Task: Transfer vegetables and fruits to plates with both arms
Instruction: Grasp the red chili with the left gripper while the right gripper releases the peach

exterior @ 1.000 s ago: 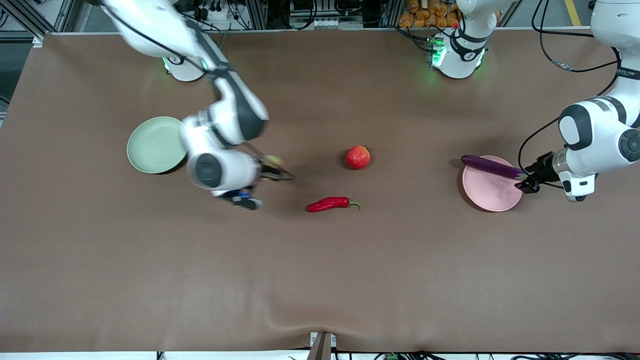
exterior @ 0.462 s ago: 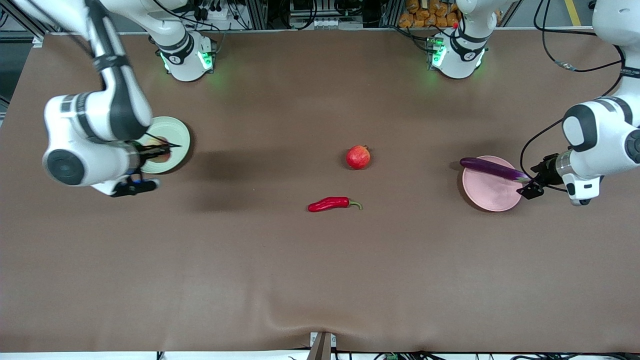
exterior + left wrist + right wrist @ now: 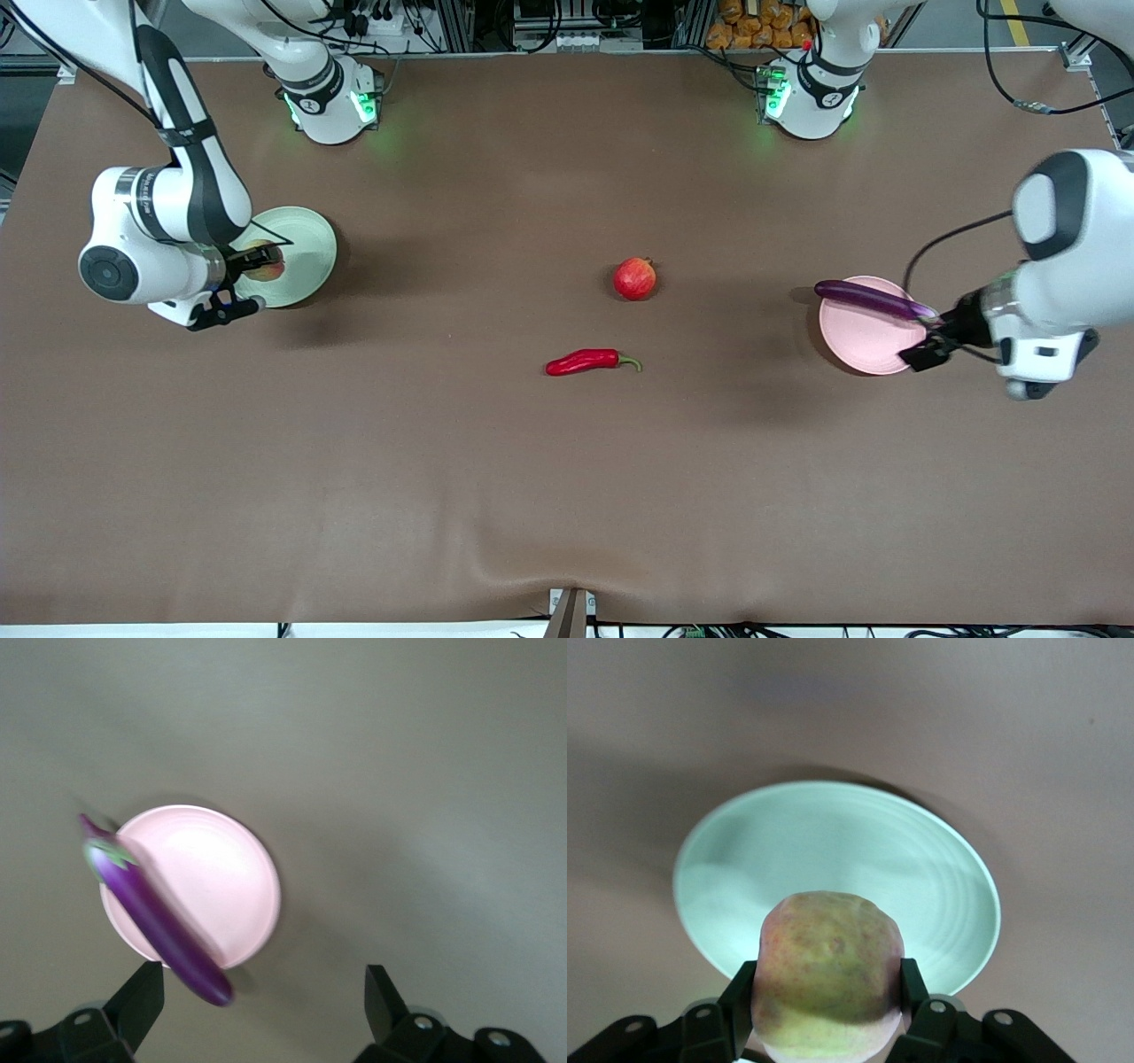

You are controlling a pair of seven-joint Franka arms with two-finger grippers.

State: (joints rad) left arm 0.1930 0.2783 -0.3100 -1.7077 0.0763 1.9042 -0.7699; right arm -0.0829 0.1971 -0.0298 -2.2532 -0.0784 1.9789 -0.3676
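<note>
My right gripper [image 3: 251,266] is shut on the yellowish-pink peach [image 3: 264,262] and holds it over the pale green plate [image 3: 306,244]. The right wrist view shows the peach [image 3: 828,970] between the fingers, above the plate [image 3: 833,842]. My left gripper [image 3: 928,344] is open and empty, up over the table at the pale pink plate's [image 3: 855,341] edge. The purple eggplant [image 3: 873,299] lies across that plate's rim. It also shows in the left wrist view [image 3: 155,917] on the plate [image 3: 217,873], with the open gripper [image 3: 261,1005] clear of it.
A red apple-like fruit [image 3: 634,278] sits mid-table. The red chili pepper [image 3: 585,361] lies nearer to the front camera than it. The brown table cover [image 3: 567,496] is bare toward the front camera.
My right arm carried the peach from mid-table to over the green plate. My left gripper drew back and up from the eggplant's stem end; the eggplant stayed on the pink plate.
</note>
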